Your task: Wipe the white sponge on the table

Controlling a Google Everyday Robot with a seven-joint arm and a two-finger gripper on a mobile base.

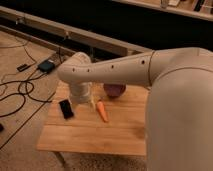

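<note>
While hand (84, 97) hovers at counter's (90, 135) eleven o'clock, fingers apart, sponge (93, 102) seemingly at its three: approach step; next, clamp sponge.

Pincer (88, 101) low over table (95, 135) — beside carrot (102, 112).

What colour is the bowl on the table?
The bowl is dark purple, camera view; the gripper hangs beside it over the table.

Speckled beige floor (22, 150), black cables (22, 89), dark back wall (125, 22)
</note>
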